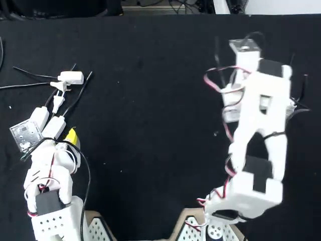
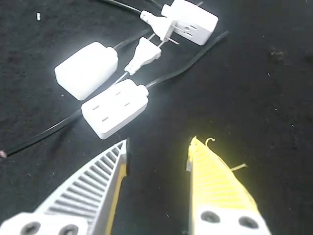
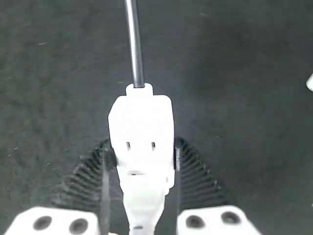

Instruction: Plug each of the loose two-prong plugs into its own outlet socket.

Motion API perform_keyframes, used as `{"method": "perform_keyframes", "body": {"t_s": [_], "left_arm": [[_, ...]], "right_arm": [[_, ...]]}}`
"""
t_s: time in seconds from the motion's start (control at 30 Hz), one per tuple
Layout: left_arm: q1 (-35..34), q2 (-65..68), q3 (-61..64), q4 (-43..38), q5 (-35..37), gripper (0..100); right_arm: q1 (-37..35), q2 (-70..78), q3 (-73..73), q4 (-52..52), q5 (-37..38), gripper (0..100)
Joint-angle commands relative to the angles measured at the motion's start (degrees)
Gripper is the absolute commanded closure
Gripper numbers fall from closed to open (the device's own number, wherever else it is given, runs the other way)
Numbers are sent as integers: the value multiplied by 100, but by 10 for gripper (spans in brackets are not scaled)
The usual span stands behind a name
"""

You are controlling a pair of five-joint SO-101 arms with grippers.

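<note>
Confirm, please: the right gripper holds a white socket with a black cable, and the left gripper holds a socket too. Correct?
No. In the left wrist view the left gripper is open and holds nothing, with the nearest socket lying ahead of it. The right gripper does hold a white socket with a black cable.

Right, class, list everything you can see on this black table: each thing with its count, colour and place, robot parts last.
socket blocks: three, white, clustered on the table ahead of the left pincer; the nearest one shows its slots.
plugs: three, white, two-prong; one lies loose between the blocks, another rests against the farthest block, the third is in the held socket.
held socket: one, white with a black cable, between the right pincer's fingers.
cables: several, black, running out from the cluster.
table: one, black.
left pincer: one white finger and one yellow, open, holding nothing.
right pincer: shut on the held socket.
arms: two, white, one at each side.
</note>
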Motion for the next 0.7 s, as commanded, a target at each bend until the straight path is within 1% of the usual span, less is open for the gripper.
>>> {"method": "perform_keyframes", "body": {"t_s": [0.0,0.1,0.33,0.47,0.57,0.67], "left_arm": [[92,-44,-242,-44,26,795],[92,-44,-224,-44,26,795],[92,-44,-215,-44,18,795],[92,-44,-215,-44,18,795],[92,-44,-224,-44,18,795],[92,-44,-224,-44,18,795]], "right_arm": [[554,901,-1323,290,-255,987],[703,1701,-2281,378,-475,987],[782,3538,-4532,835,-484,988],[1002,4453,-5789,1073,-492,988],[1169,5007,-6466,1187,-466,988],[1248,5376,-6826,1187,-448,988]]}}
